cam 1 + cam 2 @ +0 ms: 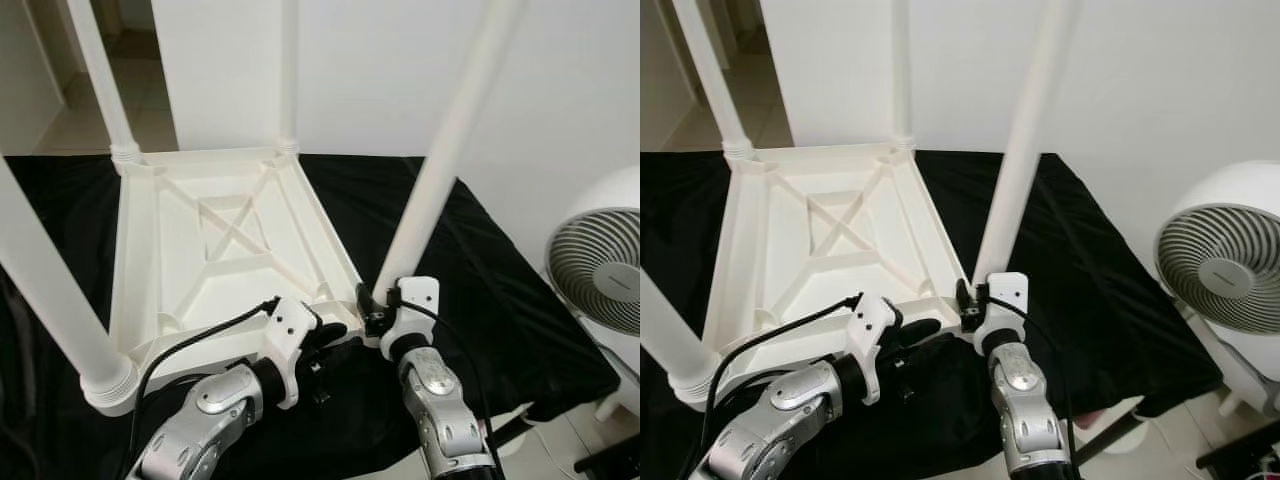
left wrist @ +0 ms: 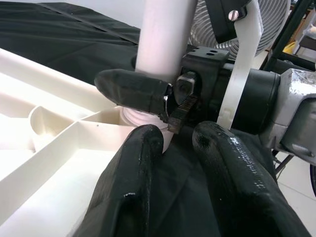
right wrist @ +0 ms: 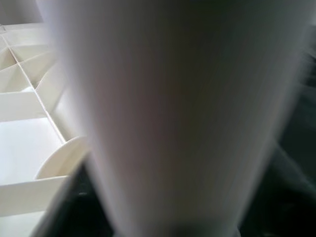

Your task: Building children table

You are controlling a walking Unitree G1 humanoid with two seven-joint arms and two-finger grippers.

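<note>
Upturned ribbed white plastic table top (image 1: pixel 235 255) on black-draped bench (image 1: pixel 480 290), right pincer (image 1: pixel 378 312) clamped on smooth tapered leg (image 1: pixel 440 160), left pincer (image 2: pixel 173 187) apart alongside

both silver arms reach forward and inward, the right gripper (image 1: pixel 377 310) with its two long black fingers closed around the base of the white plastic table leg (image 1: pixel 440 160), the left gripper (image 1: pixel 335 335) just beside it, fingers slightly parted.

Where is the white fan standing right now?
In the head views, the white fan stands at the robot's right, beside the black-draped table, beyond the right gripper.
</note>
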